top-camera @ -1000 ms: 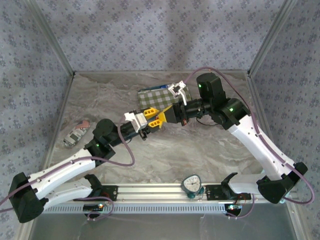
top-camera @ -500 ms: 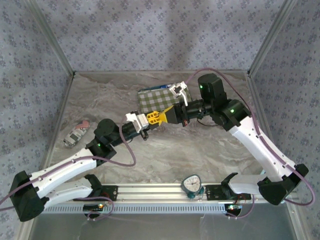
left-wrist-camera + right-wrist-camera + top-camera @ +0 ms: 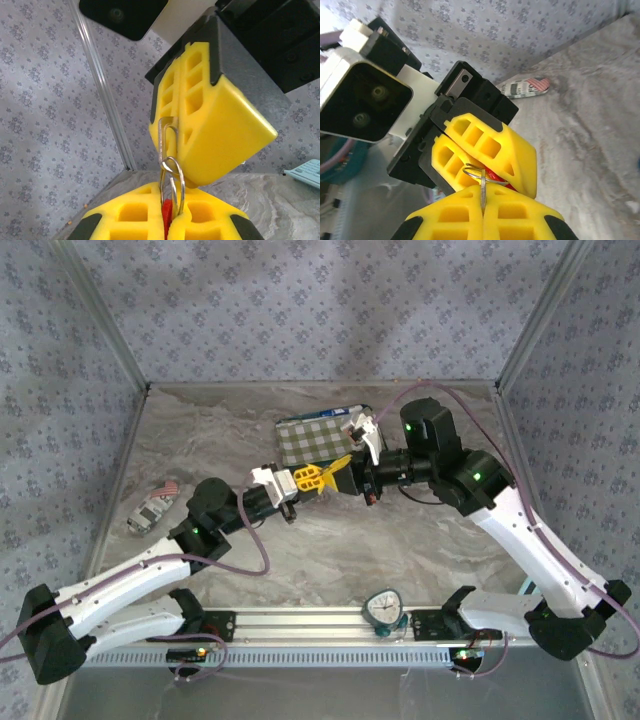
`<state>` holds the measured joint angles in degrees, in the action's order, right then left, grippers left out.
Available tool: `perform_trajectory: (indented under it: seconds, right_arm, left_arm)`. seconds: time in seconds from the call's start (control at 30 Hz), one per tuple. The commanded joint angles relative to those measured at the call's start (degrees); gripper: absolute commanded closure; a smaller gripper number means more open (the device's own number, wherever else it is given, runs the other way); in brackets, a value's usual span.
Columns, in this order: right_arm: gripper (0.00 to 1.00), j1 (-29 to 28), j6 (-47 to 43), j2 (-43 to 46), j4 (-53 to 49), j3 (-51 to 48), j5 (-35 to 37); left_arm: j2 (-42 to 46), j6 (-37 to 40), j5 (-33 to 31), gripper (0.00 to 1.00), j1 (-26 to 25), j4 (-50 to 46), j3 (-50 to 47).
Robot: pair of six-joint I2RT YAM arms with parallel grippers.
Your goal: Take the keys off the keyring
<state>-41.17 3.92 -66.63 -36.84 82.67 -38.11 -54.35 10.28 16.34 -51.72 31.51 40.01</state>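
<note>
Metal keyring (image 3: 165, 172) within left pincer (image 3: 169, 226)

There's the thin silver wire keyring (image 3: 173, 172), held in mid-air at the lower centre of the left wrist view. Its loop is upright and hooked round the lower end of a flat silver metal key (image 3: 163, 142). The key stands edge-on, its far end pinched in the right tool (image 3: 482, 210). Under the ring, a small red piece (image 3: 167, 216) sits clamped in the left tool (image 3: 169, 225).
</note>
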Motion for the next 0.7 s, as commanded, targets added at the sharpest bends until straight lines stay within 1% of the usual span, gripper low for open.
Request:
perform_trajectory:
  seconds: [0.0,0.17,0.33,0.47,0.67]
  right_arm:
    - [1.0,-2.72,-7.84,3.96,-2.66,-0.94,9.13]
    - [1.0,-8.6,-15.47,6.6,-2.76,-2.22,20.39]
    - [1.0,-13.83,-22.52,7.71,-3.9,-3.12,28.65]
    - [1.0,-17.93,-26.97,8.52,-4.01,-3.9,34.8]
    - [1.0,-22.57,-30.81,8.71,-3.61,-4.05,42.22]
  left_arm:
    - [1.98,-2.47,-3.63,1.0,0.54,0.33,2.87]
    - [2.18,-4.23,-4.81,1.0,0.51,-4.8,5.42]
    - [2.28,-6.33,-6.3,1.0,0.57,-6.63,6.67]
    - [1.6,-7.65,-7.11,1.0,0.57,-10.48,9.21]
    - [1.2,-8.81,-6.97,1.0,0.5,-12.12,10.22]
